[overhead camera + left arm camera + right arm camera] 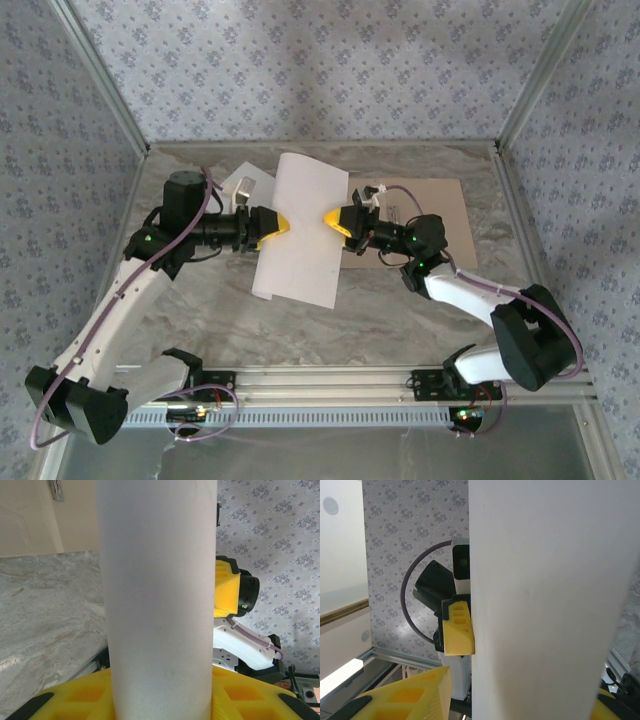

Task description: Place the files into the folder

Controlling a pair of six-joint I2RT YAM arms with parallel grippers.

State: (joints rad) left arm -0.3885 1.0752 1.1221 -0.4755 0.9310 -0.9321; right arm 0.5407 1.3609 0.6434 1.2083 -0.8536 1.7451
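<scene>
White paper, one sheet (300, 235), is held above the marble bench (300, 340) between both arms in the overhead view. The left end effector (274, 228) is part open around its left edge, with yellow fingers (75, 700) on both sides in the left wrist view. The right end effector (337, 222) straddles the right edge. Its wrist view leaves a sliver beside one finger (420, 692), so I cannot tell whether it grips. Overhead, the tan folder (445, 205) lies on the bench behind the right arm — partly covered — and another sheet (243, 186) lies behind the left.
</scene>
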